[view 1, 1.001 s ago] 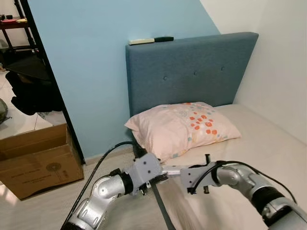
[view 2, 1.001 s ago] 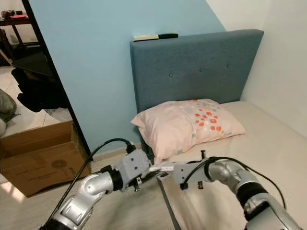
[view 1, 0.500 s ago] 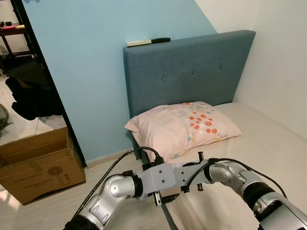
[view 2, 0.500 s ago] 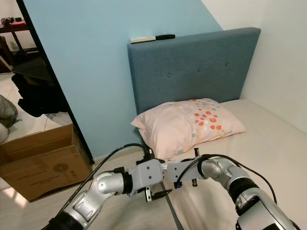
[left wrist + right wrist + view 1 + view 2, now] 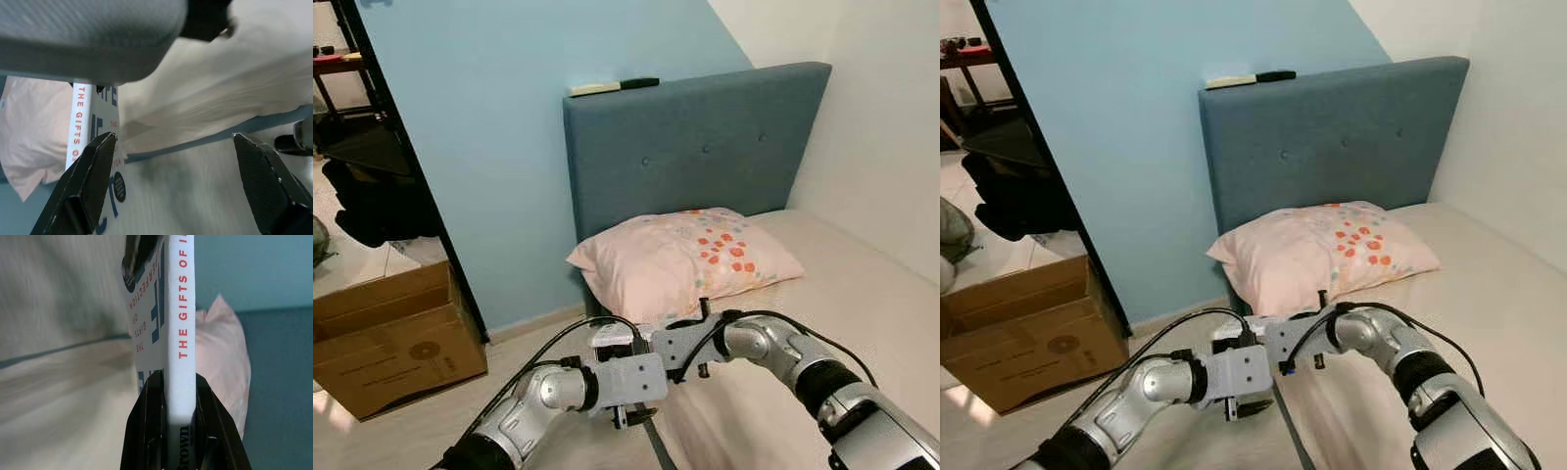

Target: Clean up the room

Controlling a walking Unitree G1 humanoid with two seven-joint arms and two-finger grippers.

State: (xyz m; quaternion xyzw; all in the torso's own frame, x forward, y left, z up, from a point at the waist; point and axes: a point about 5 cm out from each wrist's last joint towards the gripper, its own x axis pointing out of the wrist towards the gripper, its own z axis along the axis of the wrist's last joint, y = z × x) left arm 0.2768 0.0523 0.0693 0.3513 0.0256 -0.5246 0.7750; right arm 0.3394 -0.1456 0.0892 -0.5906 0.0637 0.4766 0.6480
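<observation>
My right gripper [image 5: 180, 396] is clenched on a white book [image 5: 180, 313], the fingers pinching its two covers near one end so the spine, lettered in red, runs straight out along them. I hold it in the air at the near corner of the bed [image 5: 862, 294], low in front of me, with the pink pillow [image 5: 690, 257] and the blue headboard [image 5: 705, 137] beyond it. My left gripper [image 5: 183, 178] is released, its two fingers spread wide, and it sits right beside the right one, both wrists drawn close together. From the left wrist, the book stands at one side of that gap, just beside one fingertip [image 5: 100, 152] and partly behind it, its long axis running roughly in line with my fingers and not across them; I cannot tell whether it touches that finger. So the thing that matters is this: the book lies off to the side of the left jaws, not yet between them. If a handover is the plan, I judge the left would need to shift sideways until the spine sits centred before closing. The cardboard box [image 5: 396, 338] rests on the floor [image 5: 401, 431] well to my left.
</observation>
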